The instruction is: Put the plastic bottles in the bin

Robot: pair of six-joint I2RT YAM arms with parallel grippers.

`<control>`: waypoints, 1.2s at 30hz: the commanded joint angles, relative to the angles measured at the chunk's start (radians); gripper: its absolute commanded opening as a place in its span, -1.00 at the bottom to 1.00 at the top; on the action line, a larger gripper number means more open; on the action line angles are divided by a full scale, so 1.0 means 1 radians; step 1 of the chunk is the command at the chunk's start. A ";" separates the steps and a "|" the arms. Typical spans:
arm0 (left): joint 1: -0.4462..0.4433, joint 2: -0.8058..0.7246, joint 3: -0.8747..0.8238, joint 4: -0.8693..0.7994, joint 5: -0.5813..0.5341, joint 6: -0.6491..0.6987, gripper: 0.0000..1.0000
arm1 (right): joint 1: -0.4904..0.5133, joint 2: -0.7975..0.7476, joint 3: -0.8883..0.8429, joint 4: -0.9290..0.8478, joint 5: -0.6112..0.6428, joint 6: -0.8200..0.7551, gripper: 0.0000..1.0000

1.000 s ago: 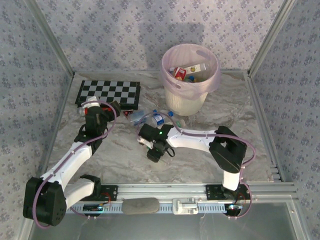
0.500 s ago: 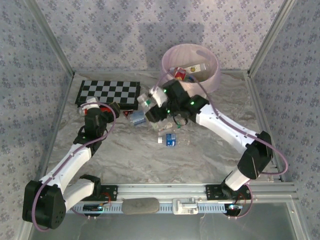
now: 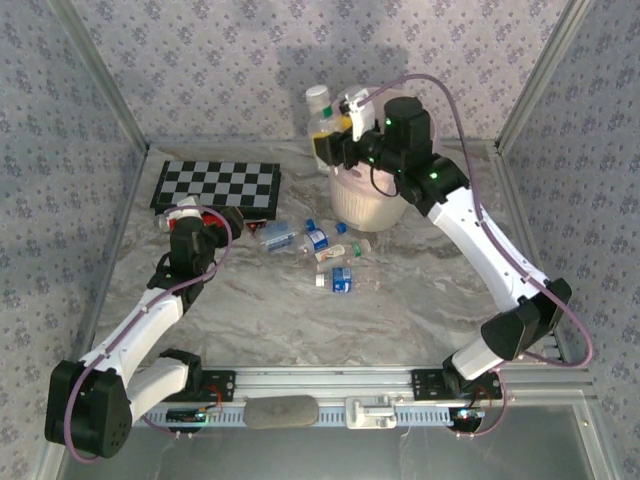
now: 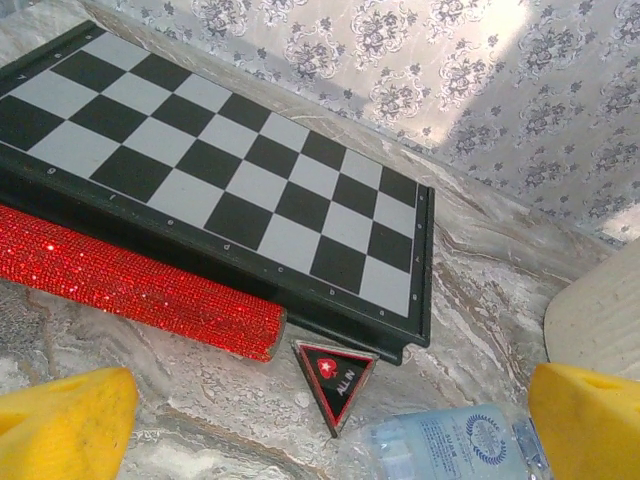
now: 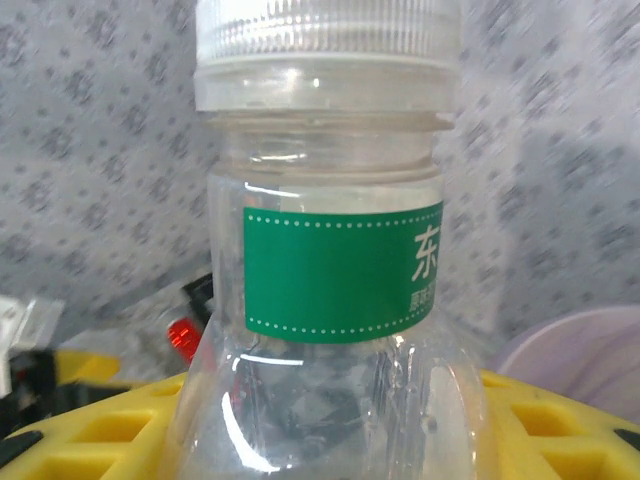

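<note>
My right gripper [image 3: 333, 143] is raised high and shut on a clear plastic bottle [image 3: 319, 112] with a white cap and green label, held upright at the bin's far left rim. In the right wrist view that bottle [image 5: 330, 260] stands between my yellow fingers [image 5: 90, 430]. The cream bin [image 3: 366, 205] is partly hidden by the arm; its pink liner [image 5: 585, 350] shows low right. Several bottles [image 3: 316, 238] lie on the table in front of the bin. My left gripper [image 3: 232, 215] is open near the chessboard, with a blue-labelled bottle [image 4: 470, 445] by its right finger [image 4: 590, 420].
A black-and-white chessboard [image 3: 215, 186] lies at the back left. A red glitter stick [image 4: 130, 285] and a black triangular "ALL IN" piece [image 4: 338, 378] lie along its near edge. Metal frame posts and patterned walls enclose the table.
My right arm has swung up from the table and carried the bottle to the bin's rim. The bottles left on the table have stayed where they were. The left arm has stayed still.
</note>
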 commanded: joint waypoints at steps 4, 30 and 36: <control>0.006 0.007 0.004 0.002 0.060 0.023 1.00 | -0.030 0.012 0.046 0.112 0.217 -0.158 -0.11; -0.150 0.260 0.184 -0.041 0.156 0.191 1.00 | -0.192 0.406 0.372 -0.457 0.337 -0.073 -0.10; -0.207 0.321 0.235 -0.067 0.102 0.205 1.00 | -0.202 0.411 0.369 -0.454 0.319 -0.053 0.09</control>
